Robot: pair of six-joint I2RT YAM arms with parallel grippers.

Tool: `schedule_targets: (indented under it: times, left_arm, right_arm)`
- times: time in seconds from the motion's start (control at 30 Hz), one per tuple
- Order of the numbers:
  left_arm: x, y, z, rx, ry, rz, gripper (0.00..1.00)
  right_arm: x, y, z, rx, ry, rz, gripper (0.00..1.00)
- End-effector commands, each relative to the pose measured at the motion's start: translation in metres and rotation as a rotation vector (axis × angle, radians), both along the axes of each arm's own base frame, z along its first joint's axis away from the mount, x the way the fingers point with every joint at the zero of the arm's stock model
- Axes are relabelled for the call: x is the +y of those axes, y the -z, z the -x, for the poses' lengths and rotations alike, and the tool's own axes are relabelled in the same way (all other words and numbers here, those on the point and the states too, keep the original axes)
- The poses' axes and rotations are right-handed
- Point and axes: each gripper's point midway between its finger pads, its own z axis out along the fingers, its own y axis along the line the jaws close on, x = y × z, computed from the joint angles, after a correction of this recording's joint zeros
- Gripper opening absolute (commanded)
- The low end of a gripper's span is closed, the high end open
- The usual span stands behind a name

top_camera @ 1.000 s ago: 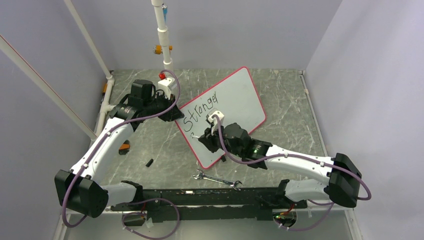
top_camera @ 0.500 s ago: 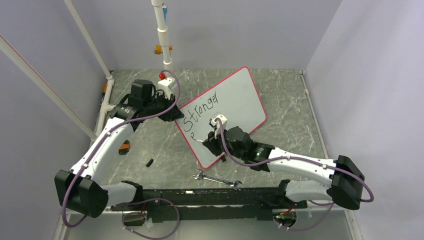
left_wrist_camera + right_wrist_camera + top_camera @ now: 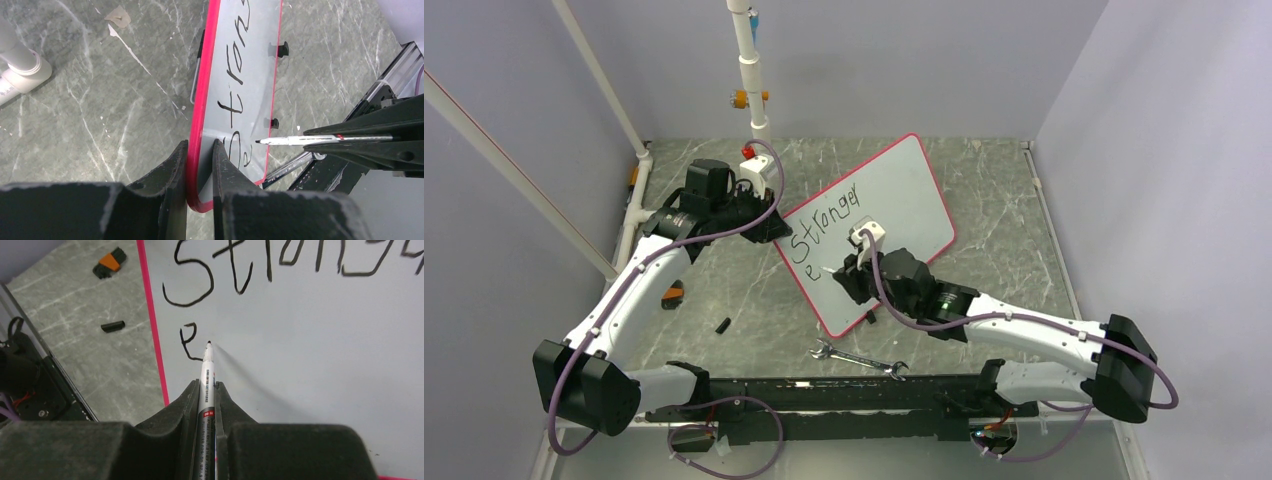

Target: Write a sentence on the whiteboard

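Note:
The whiteboard (image 3: 894,195) lies tilted on the table, white with a red-pink rim. The sentence (image 3: 824,222) on it reads "Stronger", with a lone "e" (image 3: 187,341) started on a second line below the S. My left gripper (image 3: 769,222) is shut on the board's left corner, the rim (image 3: 199,140) pinched between its fingers. My right gripper (image 3: 844,278) is shut on a white marker (image 3: 206,375) over the board's lower left part. The marker's black tip rests just right of the "e". The marker (image 3: 300,140) also shows in the left wrist view.
A steel wrench (image 3: 859,360) lies near the board's front corner. A black marker cap (image 3: 722,325) and an orange-and-black object (image 3: 671,295) sit on the table to the left. A white pipe (image 3: 749,70) stands at the back, the arm rail (image 3: 844,395) in front.
The right gripper has drawn the "e" below the S and shifted slightly right and away from me. The left gripper and the board have stayed put.

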Motion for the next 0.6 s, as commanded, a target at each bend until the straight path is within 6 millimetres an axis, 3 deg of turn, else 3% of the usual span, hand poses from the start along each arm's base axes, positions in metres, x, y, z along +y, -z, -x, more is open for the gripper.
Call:
schedule_targets:
  times: [0.0, 0.57]
  left_arm:
    - [0.036, -0.003, -0.025, -0.141, -0.124, -0.165, 0.00]
    - [0.035, -0.005, -0.025, -0.147, -0.121, -0.161, 0.00]
  right_arm:
    - [-0.001, -0.051, -0.009, -0.102, 0.033, -0.124, 0.00]
    - [0.006, -0.037, -0.024, -0.077, 0.051, -0.100, 0.00]
